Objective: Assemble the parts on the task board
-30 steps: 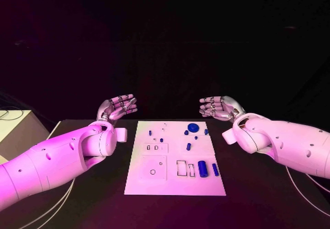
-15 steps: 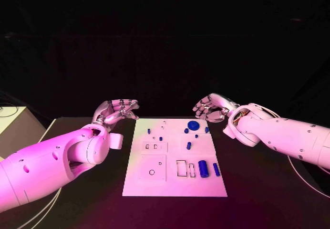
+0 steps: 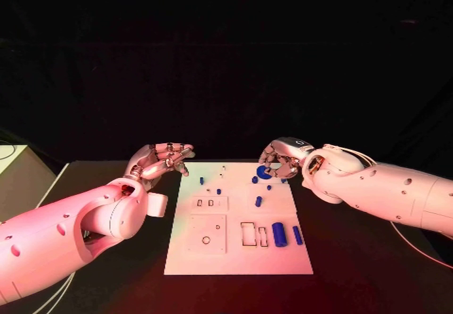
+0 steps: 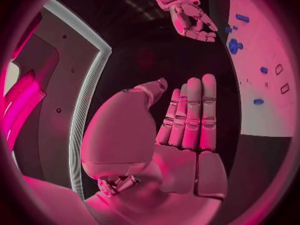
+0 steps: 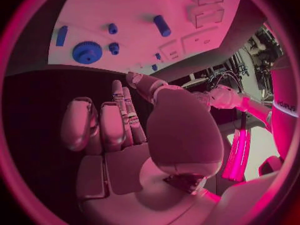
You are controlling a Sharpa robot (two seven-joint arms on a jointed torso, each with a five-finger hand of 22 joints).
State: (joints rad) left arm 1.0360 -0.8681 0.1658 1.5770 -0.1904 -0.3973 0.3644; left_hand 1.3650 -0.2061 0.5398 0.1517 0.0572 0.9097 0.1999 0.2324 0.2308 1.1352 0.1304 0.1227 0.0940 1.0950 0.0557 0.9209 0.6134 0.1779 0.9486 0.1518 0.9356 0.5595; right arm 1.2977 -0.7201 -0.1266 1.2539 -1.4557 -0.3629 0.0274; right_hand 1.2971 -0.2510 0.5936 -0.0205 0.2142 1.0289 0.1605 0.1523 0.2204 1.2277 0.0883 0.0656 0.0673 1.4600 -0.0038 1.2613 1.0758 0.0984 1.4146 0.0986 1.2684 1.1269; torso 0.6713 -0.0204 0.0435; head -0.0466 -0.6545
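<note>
The white task board [image 3: 236, 252] lies in the middle of the black table. On it are blue parts: a round gear [image 3: 264, 172] at the far edge, a thick cylinder [image 3: 279, 231], a slim bar [image 3: 296, 235] and several small pegs such as one [image 3: 258, 201]. My right hand [image 3: 281, 159] hovers at the board's far right corner, right beside the gear, with its fingers bent down and nothing in them. The right wrist view shows the gear [image 5: 87, 51] just beyond the fingertips [image 5: 117, 87]. My left hand [image 3: 162, 159] is raised off the board's far left corner, fingers partly bent and holding nothing.
Outlined rectangular slots [image 3: 249, 233] and a square inset [image 3: 207, 232] mark the near half of the board. A pale box [image 3: 12, 171] stands at the table's left side. Bare black table lies on both sides of the board.
My right hand has come in and down from the right to the board's far corner, close to the gear. The left hand has moved slightly toward the board. No part has moved.
</note>
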